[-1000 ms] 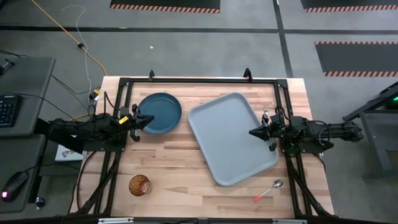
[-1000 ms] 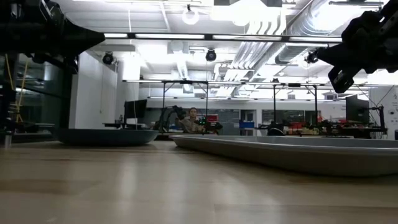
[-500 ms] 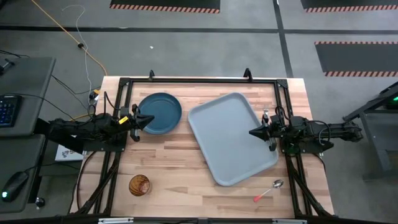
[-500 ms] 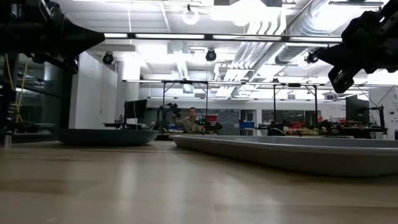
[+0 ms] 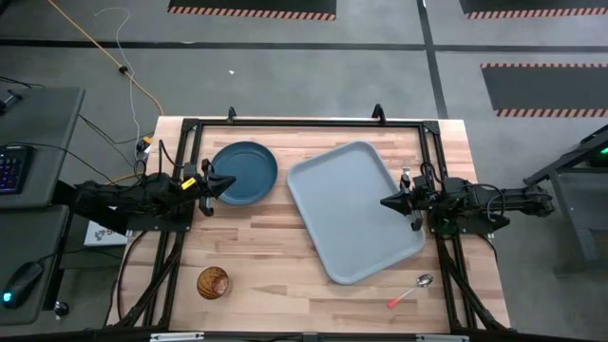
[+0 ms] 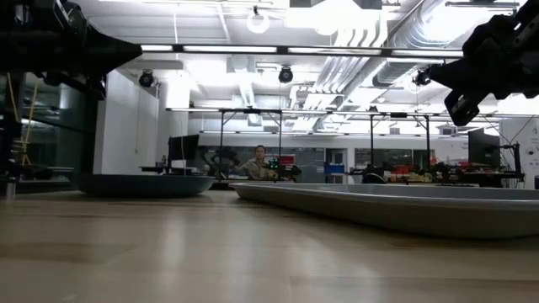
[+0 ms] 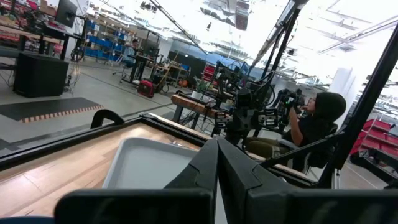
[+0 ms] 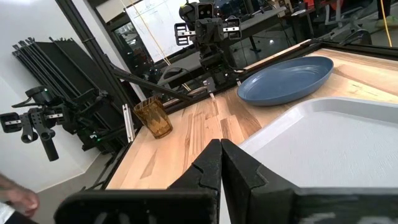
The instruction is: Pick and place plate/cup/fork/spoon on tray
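The teal-blue plate (image 5: 244,173) lies on the table at the far left, and the pale grey-blue tray (image 5: 354,211) lies aslant to its right. The brown cup (image 5: 213,283) stands near the front left. The spoon (image 5: 410,291) lies off the tray's near right corner. A small silver piece (image 5: 406,176) shows by the right arm; I cannot tell whether it is the fork. My left gripper (image 5: 231,181) is shut and hovers over the plate's left rim. My right gripper (image 5: 384,202) is shut and hovers over the tray's right edge. Both touch nothing.
A black metal frame (image 5: 304,122) runs along the table's far edge and down both sides. Bare wood lies between the cup and the tray's near end. A seated person (image 7: 317,124) shows in the room beyond the table.
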Robot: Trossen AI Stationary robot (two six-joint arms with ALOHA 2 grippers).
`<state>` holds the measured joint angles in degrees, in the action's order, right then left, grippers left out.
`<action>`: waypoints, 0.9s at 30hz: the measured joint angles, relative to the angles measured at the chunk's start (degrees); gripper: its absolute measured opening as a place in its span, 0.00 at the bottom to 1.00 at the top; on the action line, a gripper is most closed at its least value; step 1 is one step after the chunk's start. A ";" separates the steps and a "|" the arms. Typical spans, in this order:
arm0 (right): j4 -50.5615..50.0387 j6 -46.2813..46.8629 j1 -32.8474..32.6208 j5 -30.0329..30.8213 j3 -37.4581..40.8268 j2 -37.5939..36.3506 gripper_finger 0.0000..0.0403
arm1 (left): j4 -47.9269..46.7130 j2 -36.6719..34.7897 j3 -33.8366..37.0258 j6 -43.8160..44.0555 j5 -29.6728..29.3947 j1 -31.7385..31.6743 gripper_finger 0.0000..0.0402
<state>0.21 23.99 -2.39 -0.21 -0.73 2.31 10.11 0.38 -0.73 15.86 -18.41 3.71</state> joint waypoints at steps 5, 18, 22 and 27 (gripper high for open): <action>0.00 0.00 -0.02 0.02 0.00 0.02 0.00 | 0.00 0.00 0.02 0.00 0.00 0.02 0.00; 6.84 -4.74 0.00 3.93 0.09 0.06 0.00 | 0.00 0.00 0.00 0.00 0.01 0.01 0.00; 22.56 3.03 0.13 8.14 0.09 -0.03 0.00 | 0.00 0.00 0.00 0.00 0.02 0.00 0.00; 39.75 -0.09 0.15 25.10 0.09 -0.03 0.00 | 0.00 -0.02 0.01 0.00 0.01 0.01 0.00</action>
<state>39.96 23.90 -2.24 24.89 -0.64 2.28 10.11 0.36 -0.72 15.86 -18.40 3.72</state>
